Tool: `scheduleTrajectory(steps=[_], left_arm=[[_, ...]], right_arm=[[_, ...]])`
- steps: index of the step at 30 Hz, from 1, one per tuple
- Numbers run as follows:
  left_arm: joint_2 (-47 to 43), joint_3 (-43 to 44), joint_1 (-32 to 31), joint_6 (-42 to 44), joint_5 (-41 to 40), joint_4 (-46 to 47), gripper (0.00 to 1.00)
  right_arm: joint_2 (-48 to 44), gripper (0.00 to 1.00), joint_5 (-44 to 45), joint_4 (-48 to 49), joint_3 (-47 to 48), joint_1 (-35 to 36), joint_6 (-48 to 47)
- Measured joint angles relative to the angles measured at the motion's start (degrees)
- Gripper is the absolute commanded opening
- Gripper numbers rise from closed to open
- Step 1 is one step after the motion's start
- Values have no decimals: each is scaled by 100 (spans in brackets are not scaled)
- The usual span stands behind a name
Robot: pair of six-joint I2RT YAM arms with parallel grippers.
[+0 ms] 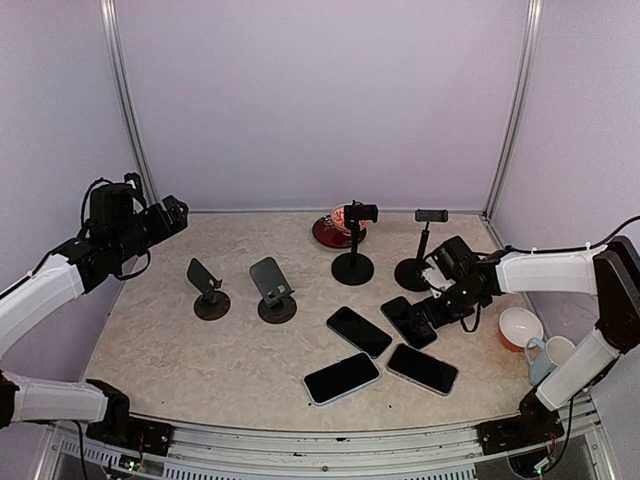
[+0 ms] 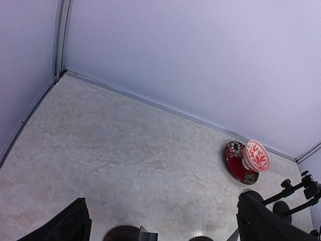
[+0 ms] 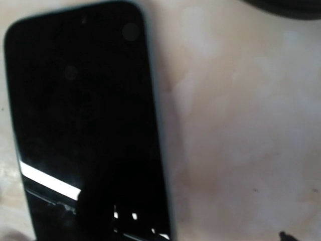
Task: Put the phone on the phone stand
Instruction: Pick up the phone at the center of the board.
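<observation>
**Me:** Beige marbled table [image 1: 170, 350], lilac walls [image 1: 320, 100] behind and to both sides.

**K:** Which one are you after?

**Me:** The phone [image 1: 405, 322] lying flat, glass up, right of centre, directly under the right gripper [image 1: 425, 312]. Three other phones [image 1: 359, 331] lie flat close by, to its left and nearer me.

**K:** Orientation?

**Me:** From above, the long axis runs diagonally, far-left to near-right. In the right wrist view it runs up the frame with a rounded end at the top. The dark screen [image 3: 85, 125] fills the left half.

**K:** Handling?

**Me:** My judgement: a rigid slab, dense for its thickness, with slick and breakable glass. Lying flat, it offers only its thin long edges. I would pinch across the short width near the middle, and I expect to have to tip one edge off the table first.

**K:** Fingers?

**Me:** Right side: I read them as spread above the phone, clamped on nothing; that wrist view shows no pad touching it. The left gripper [image 1: 175, 215] is raised at far left, its fingers [image 2: 70, 226] wide apart with table and dark stand bases showing between them.

**K:** Destination?

**Me:** Probably the pole stand [image 1: 413, 274] just beyond the right gripper. A second pole stand [image 1: 352, 262] is to its left, and two folding stands [image 1: 272, 290] are further left. Behind are a red plate [image 2: 235, 163] and cup [image 2: 257, 155]. A bowl [image 1: 520, 328] and mug [image 1: 540, 358] sit at the right edge.
</observation>
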Motion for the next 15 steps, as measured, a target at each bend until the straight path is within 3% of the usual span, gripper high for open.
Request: scheduleTrajectory(steps=[6,15], left_arm=[[-258,-369,-57,179,238,-181,99],[35,-363,-57,302,844,-466,99]], right_arm=[[13,100,-348,525,-365,2,11],[262,100,-389,898,-293,284,-68]])
